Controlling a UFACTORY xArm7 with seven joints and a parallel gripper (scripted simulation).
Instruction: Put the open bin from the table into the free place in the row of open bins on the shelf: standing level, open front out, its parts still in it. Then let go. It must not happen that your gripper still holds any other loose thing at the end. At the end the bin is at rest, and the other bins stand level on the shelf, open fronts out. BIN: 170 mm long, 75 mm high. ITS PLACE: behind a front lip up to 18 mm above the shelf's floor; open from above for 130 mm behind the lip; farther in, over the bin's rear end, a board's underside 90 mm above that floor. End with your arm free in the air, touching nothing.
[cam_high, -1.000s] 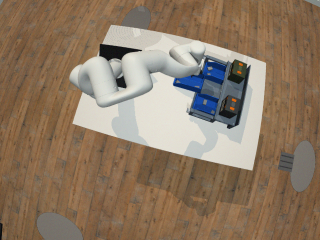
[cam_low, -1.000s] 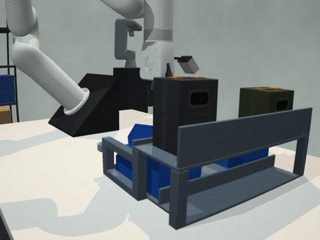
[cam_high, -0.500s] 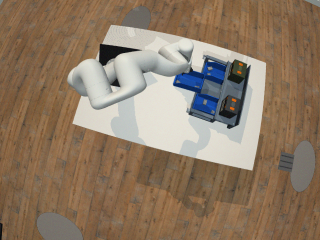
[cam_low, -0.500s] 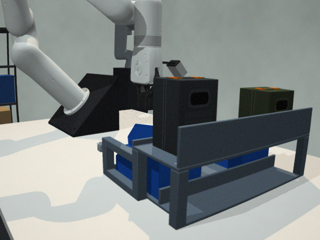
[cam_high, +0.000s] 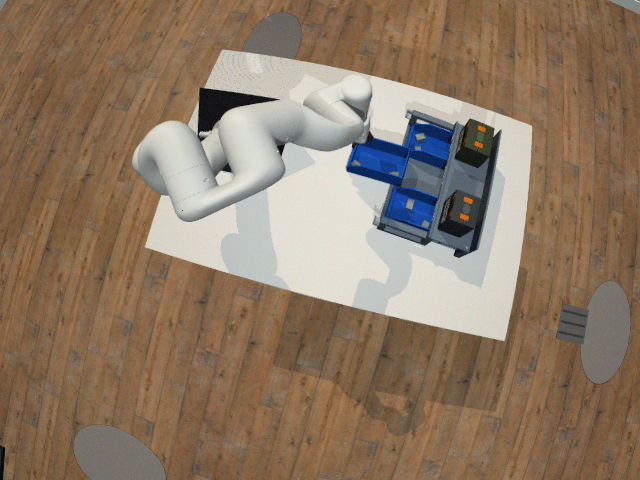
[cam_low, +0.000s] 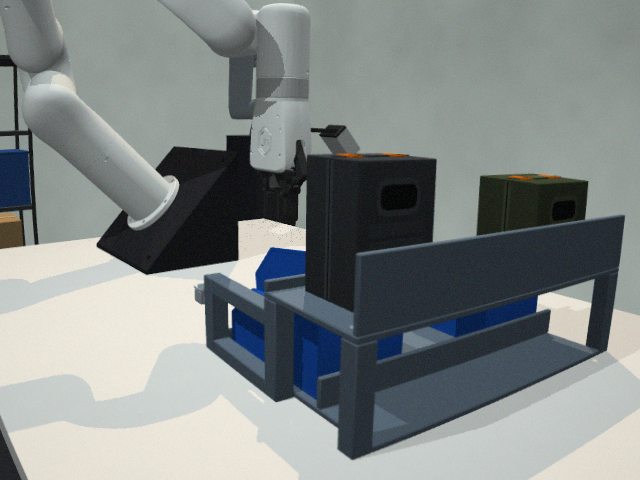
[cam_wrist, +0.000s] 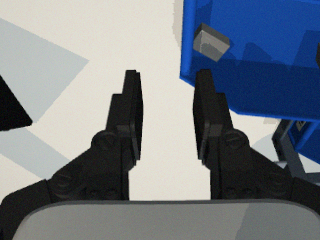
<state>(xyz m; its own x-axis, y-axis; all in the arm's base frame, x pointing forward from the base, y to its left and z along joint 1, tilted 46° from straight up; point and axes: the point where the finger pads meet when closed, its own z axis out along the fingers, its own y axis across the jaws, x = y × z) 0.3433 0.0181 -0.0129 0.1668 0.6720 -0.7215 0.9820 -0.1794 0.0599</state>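
Top view: blue open bin (cam_high: 379, 159) (cam_low: 280, 262) (cam_wrist: 272, 92) out in front of shelf (cam_high: 404, 235) (cam_low: 356, 403) (cam_wrist: 295, 155), by free place between two shelved blue bins (cam_high: 436, 149) (cam_high: 408, 214); grey parts inside. Gripper (cam_high: 369, 136) (cam_low: 281, 206) (cam_wrist: 168, 89) at bin's outer end, mostly hidden under arm (cam_high: 253, 139) (cam_low: 82, 139).

Exterior view: fingers pointing down, beyond dark case (cam_low: 395, 222) on upper board; green-black case (cam_low: 532, 201) farther along. Bin partly hidden here.

Wrist view: jaws partway apart, nothing between, bin wall just beside right-of-picture finger; whether they touch, can't tell.
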